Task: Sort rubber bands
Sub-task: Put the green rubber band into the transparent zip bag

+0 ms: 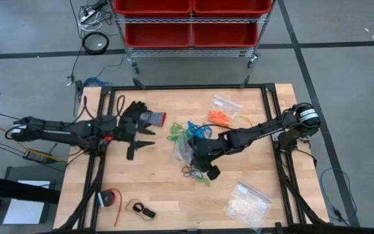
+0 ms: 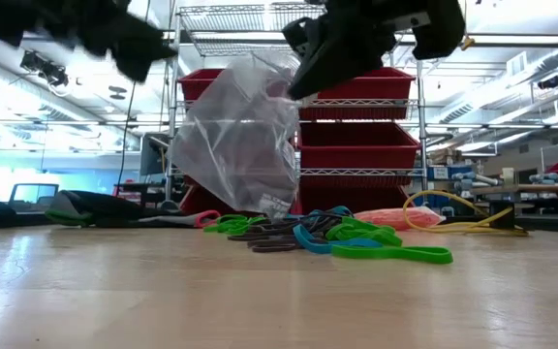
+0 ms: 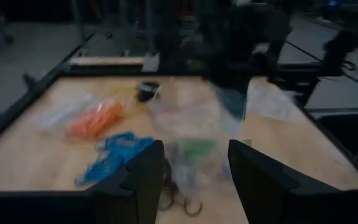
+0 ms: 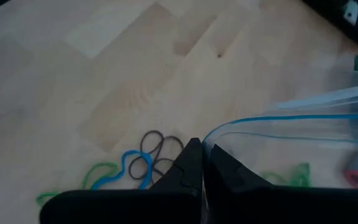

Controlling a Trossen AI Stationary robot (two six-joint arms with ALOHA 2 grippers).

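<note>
Loose rubber bands lie mid-table: green (image 1: 176, 134), blue (image 1: 199, 130), black (image 1: 189, 172), and more green (image 2: 391, 253) in front. Orange ones (image 1: 221, 116) sit in a clear bag at the far side. My right gripper (image 1: 203, 164) is shut on another clear plastic bag (image 2: 235, 136) that hangs over the bands. My left gripper (image 1: 149, 138) hovers open above the table's left part, beside a black glove (image 1: 137, 116), with nothing between its fingers (image 3: 143, 177). My right gripper pinches the clear bag's open rim at its blue zip line (image 4: 215, 133) between its two fingers. The fingers slant down from the table's right side. The bag hangs below them with its mouth gaping; whether its lower end (image 2: 273, 206) touches the table I cannot tell.
A clear bag of whitish pieces (image 1: 247, 203) lies near the front right. A yellow cable (image 2: 453, 218) lies by the orange bag. A tape roll (image 1: 111, 198) and a small dark item (image 1: 143, 210) lie front left. Red bins (image 1: 190, 19) on a rack stand behind the table.
</note>
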